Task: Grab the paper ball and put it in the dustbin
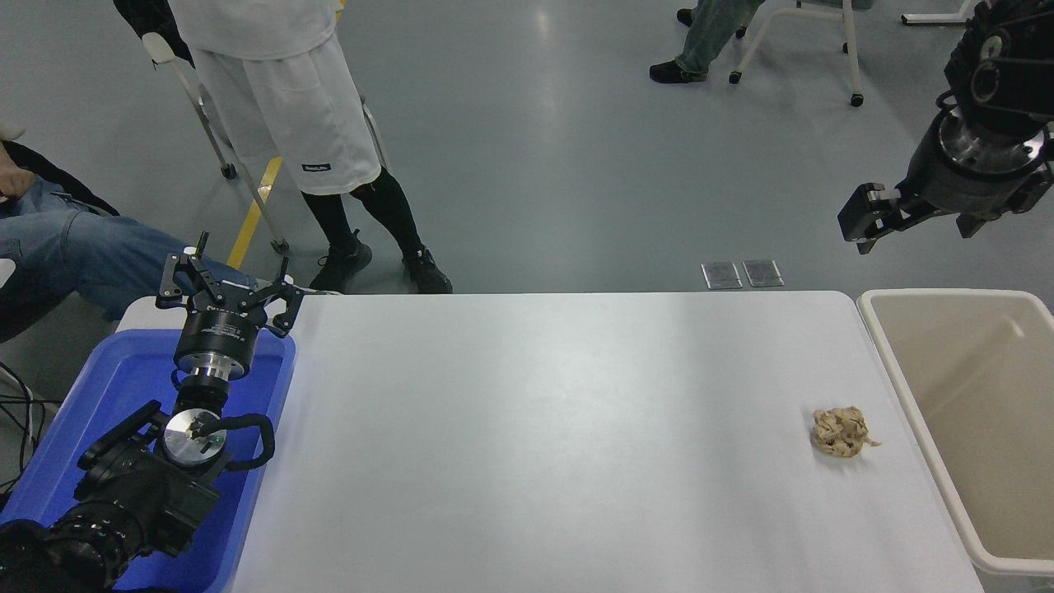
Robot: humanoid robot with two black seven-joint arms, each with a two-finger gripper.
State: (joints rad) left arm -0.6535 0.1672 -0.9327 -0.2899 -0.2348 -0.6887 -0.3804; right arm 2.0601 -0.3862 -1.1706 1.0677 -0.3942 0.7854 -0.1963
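The tan crumpled paper ball (840,432) lies on the white table (535,436) near its right edge. Just right of it stands the cream dustbin (899,375), with nothing showing inside it. My right gripper (916,221) hangs high at the upper right, beyond the table's far edge and above the dustbin's far end, well away from the ball. It is open and holds nothing. My left gripper (227,288) is parked at the lower left over the blue tray, also open with nothing in it.
A bright blue tray (107,387) sits at the table's left end under the left arm. A person in white shorts (288,123) stands past the far left corner. Someone in jeans (74,255) sits at the left. Chairs stand on the floor behind.
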